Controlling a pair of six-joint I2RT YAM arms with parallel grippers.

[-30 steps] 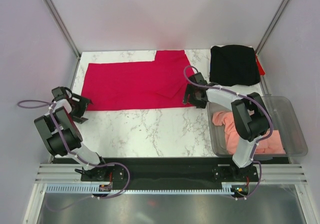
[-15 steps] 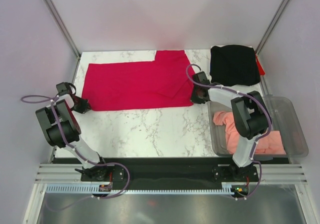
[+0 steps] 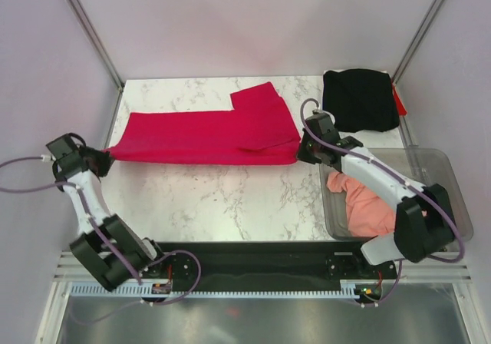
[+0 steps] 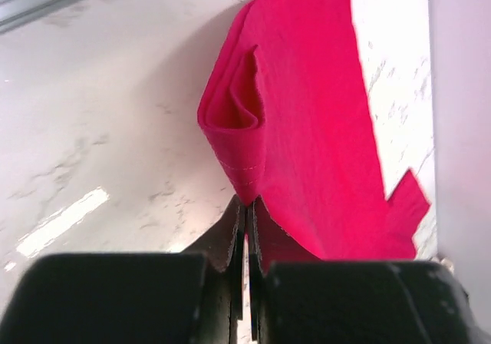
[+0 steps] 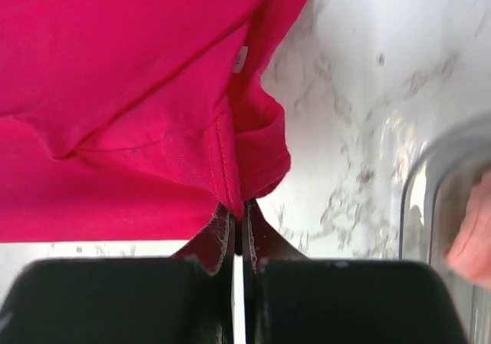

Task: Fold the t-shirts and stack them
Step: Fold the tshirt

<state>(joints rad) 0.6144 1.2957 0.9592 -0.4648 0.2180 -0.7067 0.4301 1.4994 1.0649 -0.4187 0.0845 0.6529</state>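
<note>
The crimson red t-shirt stretches in a long band across the far half of the marble table, its near edge lifted off the surface. At its left end my left gripper is shut on the near corner. My right gripper is shut on the hem at the right corner. A folded black t-shirt lies at the far right corner. The salmon-pink t-shirt is crumpled inside the clear bin.
The clear plastic bin stands at the right edge, just beside my right arm. A small red item peeks out beside the black shirt. Grey walls enclose the table on three sides.
Both grippers have closed on the red shirt's near corners and lifted its near edge; the shirt now looks narrower and pulled taut, and the left arm has swung outward to the left.
</note>
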